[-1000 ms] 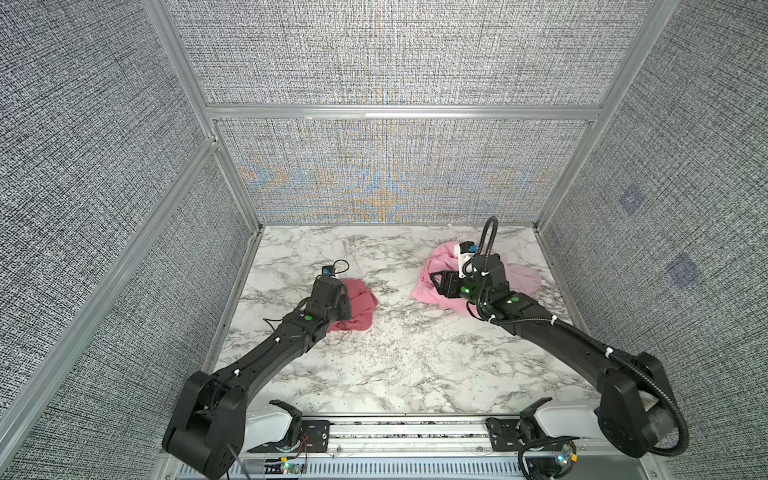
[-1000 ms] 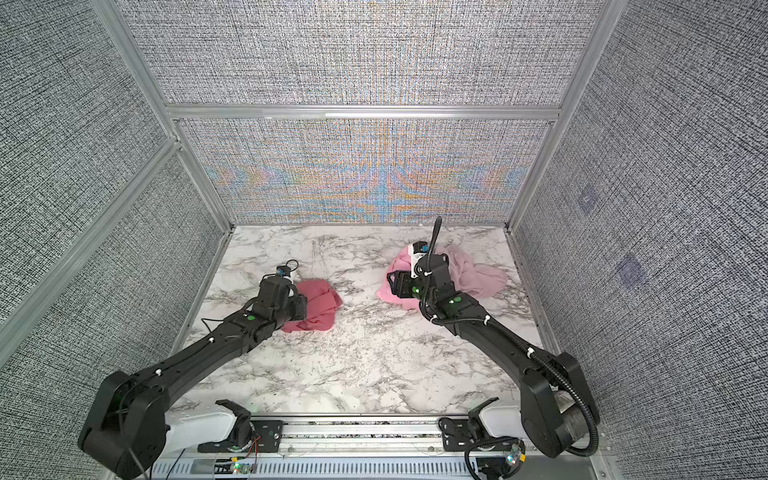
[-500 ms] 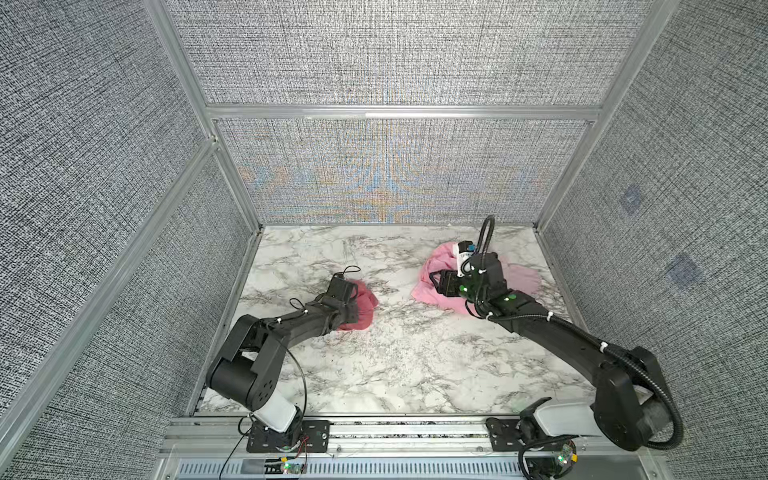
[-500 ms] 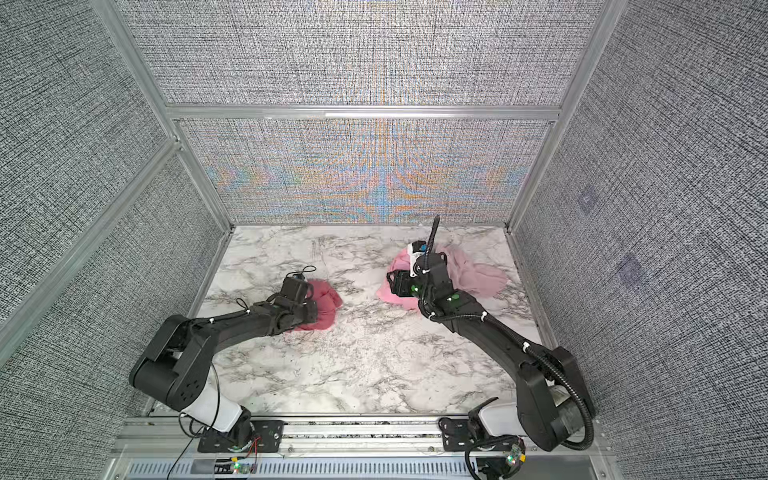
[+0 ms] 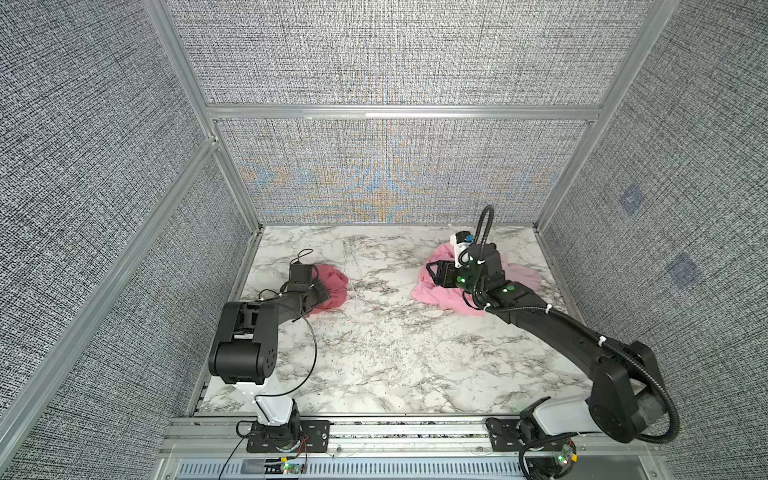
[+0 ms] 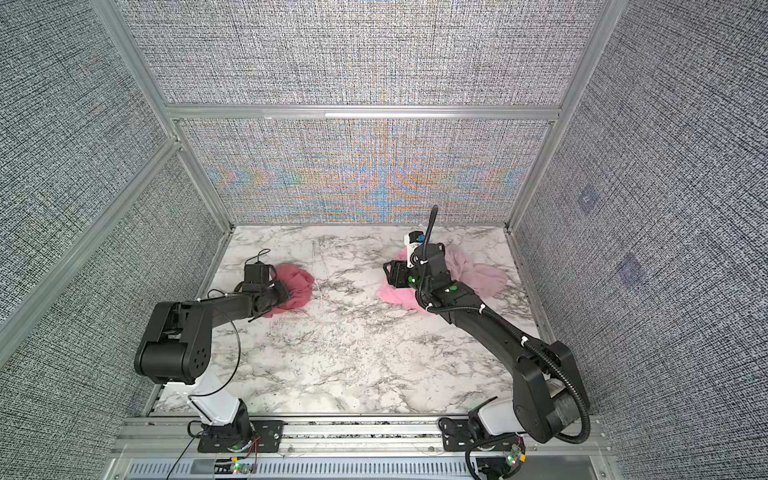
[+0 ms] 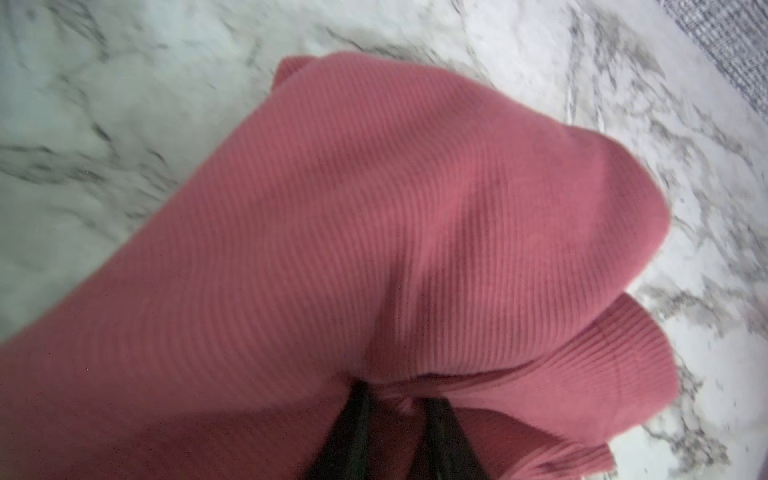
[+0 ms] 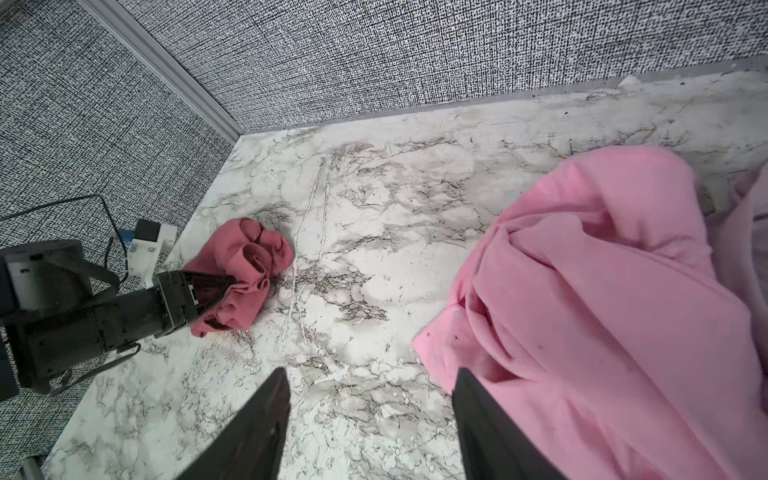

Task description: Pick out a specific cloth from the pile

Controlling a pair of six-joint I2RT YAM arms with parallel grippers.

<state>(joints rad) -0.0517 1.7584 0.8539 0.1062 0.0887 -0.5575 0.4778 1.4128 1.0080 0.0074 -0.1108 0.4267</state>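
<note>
The cloth (image 5: 334,284) (image 6: 298,284), dark rose-red and ribbed, lies bunched on the marble at the left. My left gripper (image 5: 322,293) (image 6: 283,294) (image 7: 397,401) is shut on a fold of it, low over the table; the right wrist view shows its fingers (image 8: 216,286) pinching the cloth (image 8: 249,266). The pile (image 5: 440,297) (image 6: 399,297) sits at the back right, bright pink on the left and pale mauve-pink (image 5: 521,276) on the right. My right gripper (image 5: 432,274) (image 6: 390,274) (image 8: 370,376) hovers open at the pile's left edge, holding nothing, one finger beside the bright pink cloth (image 8: 582,291).
Grey fabric walls with aluminium posts (image 5: 232,183) close in the marble table (image 5: 395,353) on three sides. The left arm's elbow (image 5: 245,332) stands tall near the left wall, with a loose black cable. A metal rail (image 5: 374,428) runs along the front edge.
The left arm has folded back, its elbow rising, and has drawn the cloth a little toward the left wall. The right arm has stayed still.
</note>
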